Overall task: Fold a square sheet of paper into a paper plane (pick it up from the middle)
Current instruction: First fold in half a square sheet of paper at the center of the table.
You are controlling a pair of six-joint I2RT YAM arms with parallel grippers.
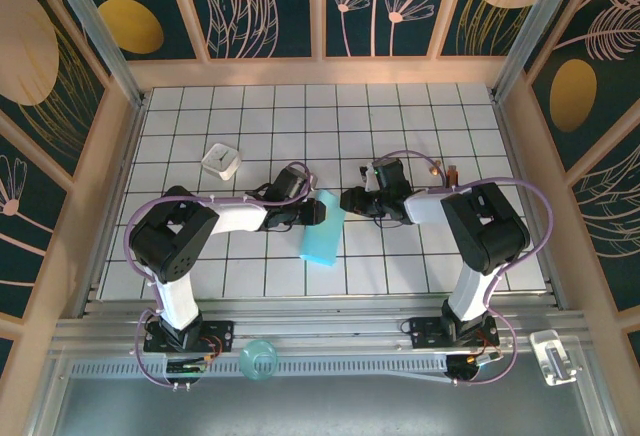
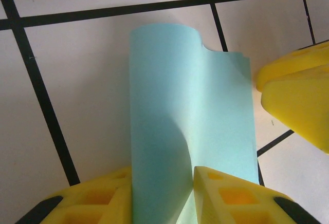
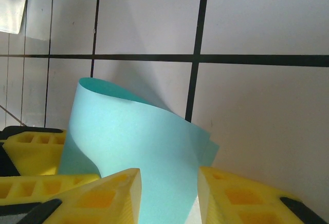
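The left gripper [image 2: 162, 176] has its yellow fingers [image 2: 97, 199] partly open on either side of the light-blue sheet of paper [image 2: 190, 111], which rises from between them in a soft curl, still resting on the table. In the left wrist view the right gripper's fingers [image 2: 295, 98] sit just beside the sheet's right edge and do not touch it. In its own camera the right gripper [image 3: 168, 176] shows a moderate gap between the tips with nothing clamped, and the sheet [image 3: 133, 136] curves up just beyond.

From above, the left gripper [image 1: 312, 212] and right gripper [image 1: 350, 201] face each other near the table's middle. The sheet [image 1: 322, 231] appears as a narrow strip between them, reaching toward the near edge.

The table [image 1: 400, 116] is white, ruled into squares by dark lines. A small white square clock [image 1: 221, 160] stands well apart to the left. Wood-framed dark teal wall panels [image 1: 420, 6] with gold and pink plant patterns enclose the space. Metal rails [image 1: 330, 336] run along the near edge.
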